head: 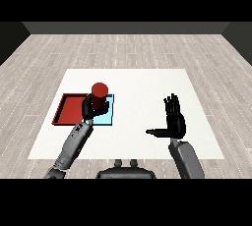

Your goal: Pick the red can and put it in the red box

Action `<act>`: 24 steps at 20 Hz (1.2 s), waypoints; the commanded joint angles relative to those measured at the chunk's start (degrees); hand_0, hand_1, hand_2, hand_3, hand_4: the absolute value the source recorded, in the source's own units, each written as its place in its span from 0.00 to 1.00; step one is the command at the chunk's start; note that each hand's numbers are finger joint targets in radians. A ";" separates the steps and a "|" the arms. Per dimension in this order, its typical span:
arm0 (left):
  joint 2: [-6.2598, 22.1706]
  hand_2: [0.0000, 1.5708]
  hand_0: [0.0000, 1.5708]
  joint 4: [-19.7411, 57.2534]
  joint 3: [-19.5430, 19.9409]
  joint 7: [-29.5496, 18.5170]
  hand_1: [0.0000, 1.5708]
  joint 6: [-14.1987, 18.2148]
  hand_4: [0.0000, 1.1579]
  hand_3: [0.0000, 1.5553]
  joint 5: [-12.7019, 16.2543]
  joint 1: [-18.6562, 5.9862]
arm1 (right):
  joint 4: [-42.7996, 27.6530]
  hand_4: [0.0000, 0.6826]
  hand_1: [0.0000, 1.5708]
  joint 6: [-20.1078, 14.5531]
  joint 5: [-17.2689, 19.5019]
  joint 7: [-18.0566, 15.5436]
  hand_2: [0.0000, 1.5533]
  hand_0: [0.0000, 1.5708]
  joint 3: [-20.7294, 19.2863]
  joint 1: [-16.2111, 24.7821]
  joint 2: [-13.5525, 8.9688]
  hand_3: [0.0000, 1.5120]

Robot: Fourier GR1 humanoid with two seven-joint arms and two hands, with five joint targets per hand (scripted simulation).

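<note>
Two hands up: left hand (88, 108) curled round red cylindrical can (100, 92) over light blue tray (106, 117), beside red tray (67, 108); right hand (175, 121) fingers straight, holding nothing.

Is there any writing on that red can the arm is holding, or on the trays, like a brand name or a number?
None: no word, brand, number or sign shows anywhere.
The red can, held in the left hand, is plain red.
The red tray, the light blue tray and the white table bear no markings.
</note>
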 commanded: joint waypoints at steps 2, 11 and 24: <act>8.55 1.00 1.00 1.66 5.64 3.50 1.00 -1.93 0.96 0.96 -1.03 -0.37 | 0.08 0.00 0.00 1.33 -0.34 -0.86 0.00 0.00 -1.86 5.50 -1.24 0.00; 15.85 0.99 1.00 26.98 7.70 7.59 1.00 -4.57 0.93 0.97 -6.87 -4.73 | 4.75 0.00 0.00 4.61 -3.26 -3.69 0.00 0.00 -6.23 6.02 -1.66 0.00; 16.73 0.21 0.00 62.86 7.25 14.18 0.00 -8.75 0.61 0.00 -13.68 -14.54 | 14.52 0.00 0.00 4.34 -0.96 -6.59 0.00 0.00 -6.71 -0.22 0.78 0.00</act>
